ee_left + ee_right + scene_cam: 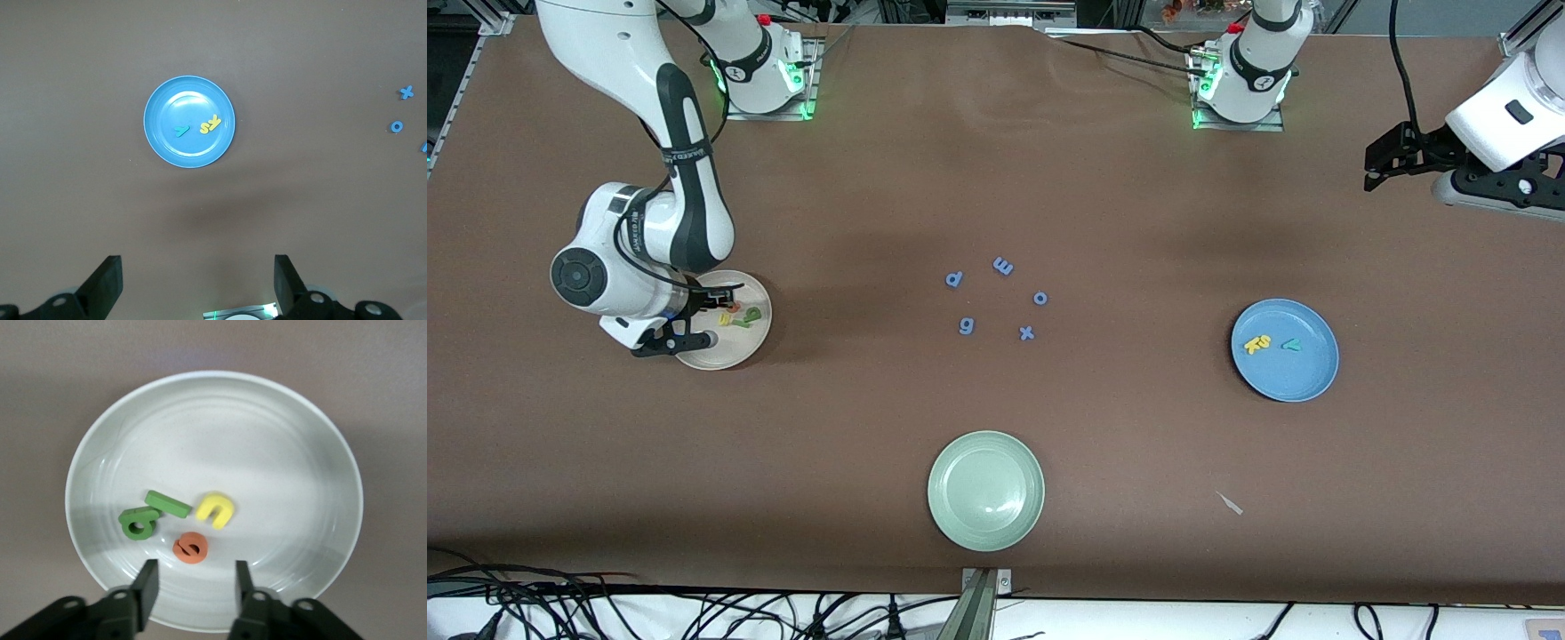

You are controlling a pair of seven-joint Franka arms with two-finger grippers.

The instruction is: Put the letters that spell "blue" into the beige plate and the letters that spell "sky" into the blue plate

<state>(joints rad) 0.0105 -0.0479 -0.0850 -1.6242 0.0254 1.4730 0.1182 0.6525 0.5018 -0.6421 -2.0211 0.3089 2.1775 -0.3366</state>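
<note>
My right gripper [713,316] is hovering, jaws parted and empty, over the round cream-beige plate [751,351], where the small foam "blue" letters [180,523] are lying. Lifting carelessly risks snagging the orange e [191,547]. The yellow and teal foam "sky" letters [1272,344] are sitting in the round blue plate [1307,378]. My left gripper [1383,164] is waiting open.

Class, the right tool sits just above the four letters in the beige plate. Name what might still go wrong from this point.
1. The right tool hangs low over the beige plate, open, right beside the orange e; lifting away carelessly might flick it or drag it out.
2. The green b touches the dark green l, so a nudge may shift both.
3. The left tool waits open above the table, away from the blue plate; little risk there.
</note>
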